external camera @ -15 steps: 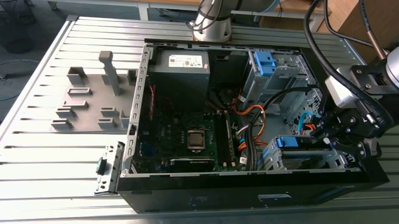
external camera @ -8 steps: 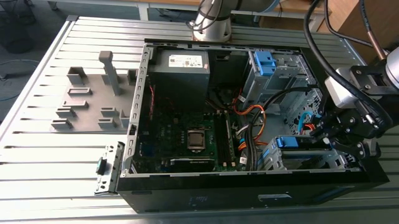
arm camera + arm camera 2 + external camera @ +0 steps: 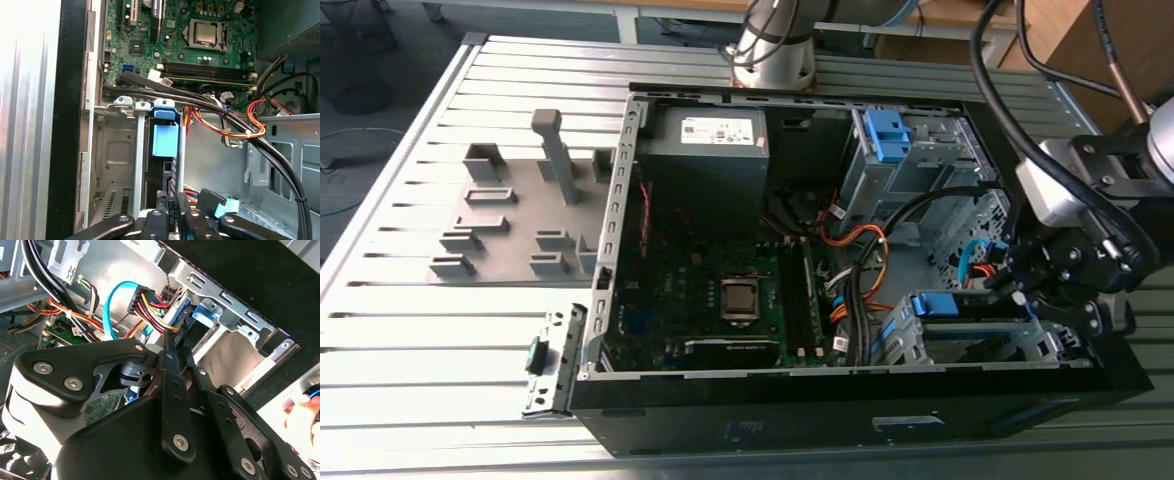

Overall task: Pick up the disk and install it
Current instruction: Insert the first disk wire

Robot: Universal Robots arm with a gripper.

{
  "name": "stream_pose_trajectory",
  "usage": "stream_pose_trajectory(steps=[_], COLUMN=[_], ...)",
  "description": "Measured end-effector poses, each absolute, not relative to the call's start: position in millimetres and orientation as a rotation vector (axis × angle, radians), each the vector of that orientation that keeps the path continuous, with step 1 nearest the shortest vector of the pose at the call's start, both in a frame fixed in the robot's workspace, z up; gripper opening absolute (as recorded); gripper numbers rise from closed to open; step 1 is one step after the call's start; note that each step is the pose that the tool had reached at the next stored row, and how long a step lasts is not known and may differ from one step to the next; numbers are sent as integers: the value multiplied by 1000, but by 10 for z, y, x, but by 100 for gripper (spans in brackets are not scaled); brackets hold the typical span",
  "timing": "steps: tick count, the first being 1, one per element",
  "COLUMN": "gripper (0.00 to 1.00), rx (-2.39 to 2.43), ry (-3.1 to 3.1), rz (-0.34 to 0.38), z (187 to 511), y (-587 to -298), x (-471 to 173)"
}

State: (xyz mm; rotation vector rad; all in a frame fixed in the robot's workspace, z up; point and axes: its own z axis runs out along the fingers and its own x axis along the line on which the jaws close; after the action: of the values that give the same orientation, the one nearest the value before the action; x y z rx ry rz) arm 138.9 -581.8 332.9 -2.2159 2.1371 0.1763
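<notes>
Exterior view has the claw (image 3: 1014,290) low over a corner of the computer case (image 3: 854,425). Its fingers (image 3: 170,385) are narrow, almost together, by the end of the disk (image 3: 165,140). To do this well, I think: push straight along the slot and keep off the wires (image 3: 240,127). The metal cage (image 3: 115,150) holds the disk. The case holds the green board (image 3: 720,290).

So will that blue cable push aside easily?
Probably. The blue cable arcs in a loose loop, so it looks flexible, maybe springy. It is thin and flat, so likely light. Its upper end runs in beside the wires, so pushing may tug them.
</notes>
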Motion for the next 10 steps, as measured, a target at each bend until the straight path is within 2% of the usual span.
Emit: stream_pose_trajectory(steps=[10], gripper=[19], rx=[-2204], ry=[2149], rz=[176], z=[3288], y=[-5815], x=[1389])
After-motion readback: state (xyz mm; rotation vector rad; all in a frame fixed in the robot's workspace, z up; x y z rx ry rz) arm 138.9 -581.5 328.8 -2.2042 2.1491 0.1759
